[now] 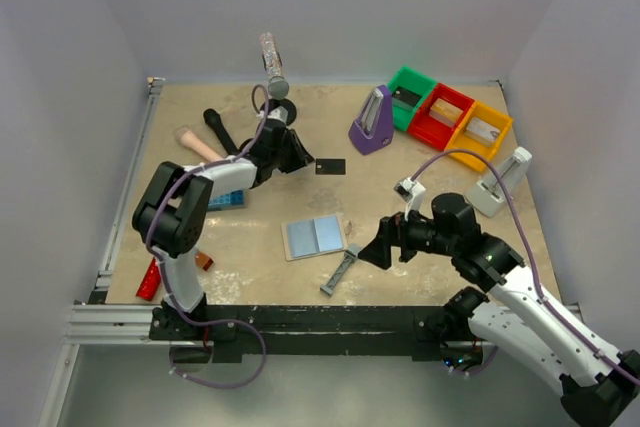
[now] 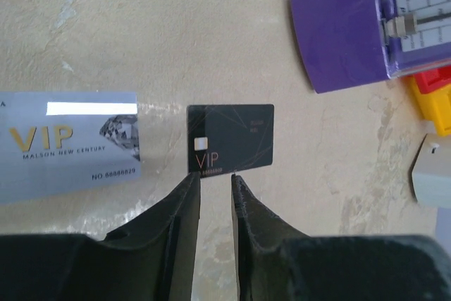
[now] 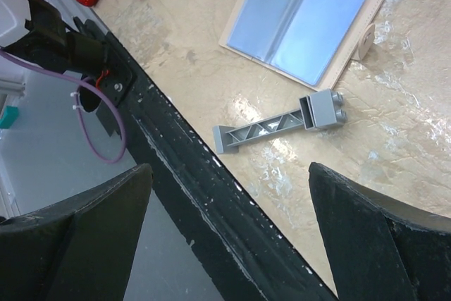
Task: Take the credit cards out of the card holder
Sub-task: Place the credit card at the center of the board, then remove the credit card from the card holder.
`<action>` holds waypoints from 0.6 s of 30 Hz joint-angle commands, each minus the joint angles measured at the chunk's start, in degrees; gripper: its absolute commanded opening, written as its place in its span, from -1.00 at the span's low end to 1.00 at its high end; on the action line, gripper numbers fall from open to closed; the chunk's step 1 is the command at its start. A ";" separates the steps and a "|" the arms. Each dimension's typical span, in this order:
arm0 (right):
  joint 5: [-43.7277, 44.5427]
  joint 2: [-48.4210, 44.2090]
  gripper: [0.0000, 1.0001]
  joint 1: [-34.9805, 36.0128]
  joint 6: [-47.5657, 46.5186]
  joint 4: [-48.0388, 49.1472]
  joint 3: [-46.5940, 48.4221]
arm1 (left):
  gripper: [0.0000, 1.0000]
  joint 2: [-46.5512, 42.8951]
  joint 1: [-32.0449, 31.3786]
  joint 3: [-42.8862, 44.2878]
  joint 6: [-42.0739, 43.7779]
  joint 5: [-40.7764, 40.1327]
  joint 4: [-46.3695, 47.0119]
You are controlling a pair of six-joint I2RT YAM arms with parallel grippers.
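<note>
The card holder (image 1: pixel 315 237) lies open flat near the table's front, its pale blue-grey inside (image 3: pixel 303 22) facing up. One black credit card (image 1: pixel 330 166) (image 2: pixel 230 137) lies flat on the table towards the back. A silver-grey credit card (image 2: pixel 67 142) lies to its left in the left wrist view. My left gripper (image 1: pixel 297 159) (image 2: pixel 215 176) stands just short of the black card's near edge, jaws slightly open with nothing between them. My right gripper (image 1: pixel 372 250) (image 3: pixel 229 168) hovers wide open and empty over the table's front part, right of the holder.
A narrow grey bar (image 1: pixel 340 272) (image 3: pixel 278 125) lies in front of the holder. A purple case (image 1: pixel 372 122) (image 2: pixel 366 26) and green, red and yellow bins (image 1: pixel 445 115) stand at the back right, with a white stand (image 1: pixel 497 187) nearby. A blue brick (image 1: pixel 226 200) and red pieces (image 1: pixel 150 279) lie at left.
</note>
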 commanded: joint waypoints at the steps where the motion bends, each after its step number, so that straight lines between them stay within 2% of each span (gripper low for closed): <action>1: 1.77 2.40 0.96 -0.24 0.52 2.35 0.32 | -0.42 -10.75 0.10 -6.35 0.28 1.14 3.59; 4: 2.12 6.08 0.96 -0.15 0.87 3.31 1.20 | -0.35 -18.39 -1.92 -13.02 -1.13 -0.34 5.43; 8: 3.96 10.92 0.93 0.02 -0.01 3.14 3.92 | -0.31 -28.24 -7.71 -21.55 -1.84 -6.22 6.58; 13: 6.16 17.95 0.84 0.90 -2.38 1.21 10.16 | -0.29 -39.40 -14.22 -27.54 -4.29 -16.76 -4.03; 18: 7.22 27.26 0.72 0.99 -2.82 0.50 16.40 | -0.29 -51.00 -15.02 -38.25 -8.43 -19.86 -7.65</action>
